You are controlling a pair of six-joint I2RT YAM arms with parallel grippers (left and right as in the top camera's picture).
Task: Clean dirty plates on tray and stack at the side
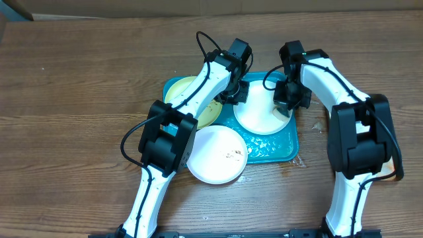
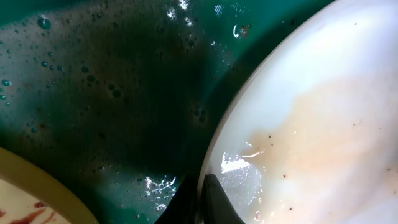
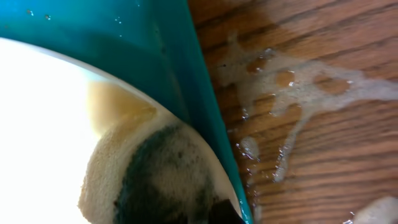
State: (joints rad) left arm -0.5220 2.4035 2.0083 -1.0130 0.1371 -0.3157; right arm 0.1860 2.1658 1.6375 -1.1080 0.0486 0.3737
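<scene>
Centre frame: plate (image 1: 259, 114) lies on tray (image 1: 277, 149), soapy. Its upper-left rim is pinched in the left hand (image 1: 233, 94); right hand (image 1: 284, 109) grasps sponge (image 3: 143, 174) on its right edge. Stiff, light, slick when wet, probably brittle; rim is the hold.

The left arm (image 1: 201, 86) and right arm (image 1: 328, 74) wear white shells, boxy black joints and thin looping black cables (image 1: 123, 142).

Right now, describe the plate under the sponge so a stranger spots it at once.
Find the teal tray mid-table. The white plate lies inside it. Unlike the yellow-green plate at its left edge and the second white plate nearer the robot, it carries a sponge.
</scene>
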